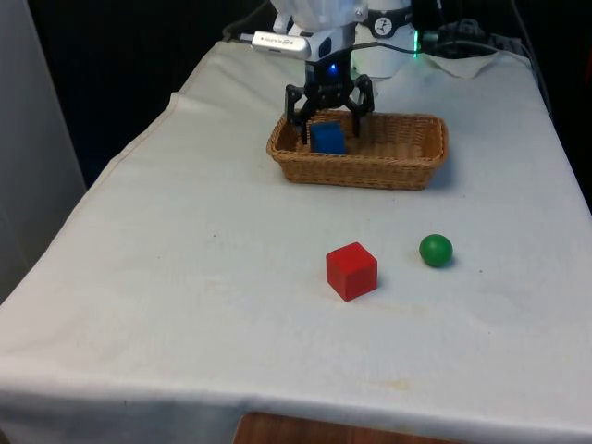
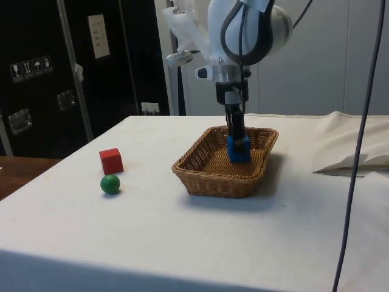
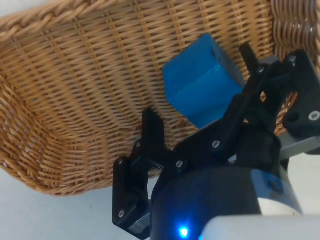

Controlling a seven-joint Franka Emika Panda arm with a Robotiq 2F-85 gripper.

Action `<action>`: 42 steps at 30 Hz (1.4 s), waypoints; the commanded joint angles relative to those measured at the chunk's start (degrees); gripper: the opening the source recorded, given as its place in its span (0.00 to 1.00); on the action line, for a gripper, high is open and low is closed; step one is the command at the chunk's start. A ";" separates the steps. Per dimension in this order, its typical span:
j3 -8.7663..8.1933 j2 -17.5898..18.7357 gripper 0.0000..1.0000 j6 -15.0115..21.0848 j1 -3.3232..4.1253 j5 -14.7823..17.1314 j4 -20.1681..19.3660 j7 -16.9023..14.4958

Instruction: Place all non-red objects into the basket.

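Blue cube, tan woven basket, red cube, green ball, white cloth.

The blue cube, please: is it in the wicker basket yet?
In: the blue cube lies on the wicker basket's floor, between the open gripper's fingers.

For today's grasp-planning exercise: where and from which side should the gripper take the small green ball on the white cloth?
Take the small green ball from straight above, jaws closing across its widest middle. It is round and sits alone on the white cloth, apart from the red cube.

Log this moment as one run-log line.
gripper: open over basket | blue cube: in basket, released | green ball, red cube: on table
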 commanded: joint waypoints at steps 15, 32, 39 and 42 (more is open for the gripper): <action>-0.57 -8.54 1.00 -6.88 0.00 -1.89 -0.63 1.15; 3.27 -13.18 1.00 -12.20 0.63 -1.72 0.86 4.64; 5.73 -12.43 1.00 -12.38 0.86 -1.49 2.35 6.53; 6.76 -11.69 1.00 -12.43 0.97 -1.38 3.21 7.33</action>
